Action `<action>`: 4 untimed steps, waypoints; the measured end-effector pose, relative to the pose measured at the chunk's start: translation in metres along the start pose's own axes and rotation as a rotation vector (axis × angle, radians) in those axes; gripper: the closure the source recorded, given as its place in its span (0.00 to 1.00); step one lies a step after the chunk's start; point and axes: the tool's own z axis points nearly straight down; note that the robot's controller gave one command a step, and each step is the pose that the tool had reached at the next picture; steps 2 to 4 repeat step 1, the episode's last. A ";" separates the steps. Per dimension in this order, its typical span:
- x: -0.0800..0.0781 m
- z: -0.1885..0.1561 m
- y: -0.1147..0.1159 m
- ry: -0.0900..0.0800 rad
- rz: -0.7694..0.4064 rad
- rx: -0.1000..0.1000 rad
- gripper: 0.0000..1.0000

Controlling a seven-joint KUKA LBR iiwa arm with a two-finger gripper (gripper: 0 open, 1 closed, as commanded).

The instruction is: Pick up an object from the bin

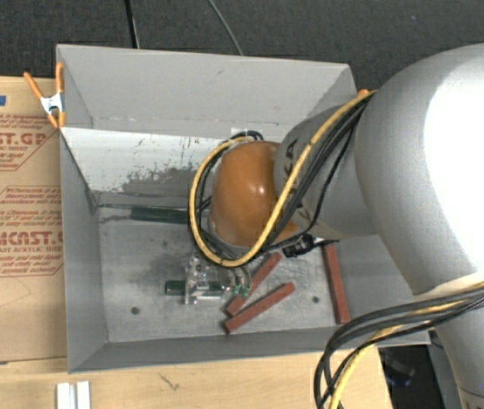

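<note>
From where I stand, the big silver-grey arm [429,169] leans in from the right, and its rounded orange wrist cover [242,190], looped with yellow and black cables [198,186], hangs over the middle of the grey metal bin [80,254]. Below the cover the metal gripper [199,286] is right down at the bin floor, a little toward the front wall. It sits just beside a small dark green piece [174,288] that lies on the floor at its left side, so close that they seem to touch. I cannot tell how far the gripper is open, nor whether it has hold of anything. Just to its right lie a long reddish-brown flat stick [259,306] and a shorter reddish-brown stick [265,271], both slanted. A third reddish-brown stick [337,284] lies along the right side. A dark green pen-like rod [161,216] rests at the foot of the back wall, well apart from the gripper.
</note>
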 end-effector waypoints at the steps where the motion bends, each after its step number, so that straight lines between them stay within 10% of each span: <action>1: -0.024 -0.149 0.003 0.003 -0.053 0.004 1.00; 4: -0.024 -0.149 0.003 0.003 -0.053 0.004 1.00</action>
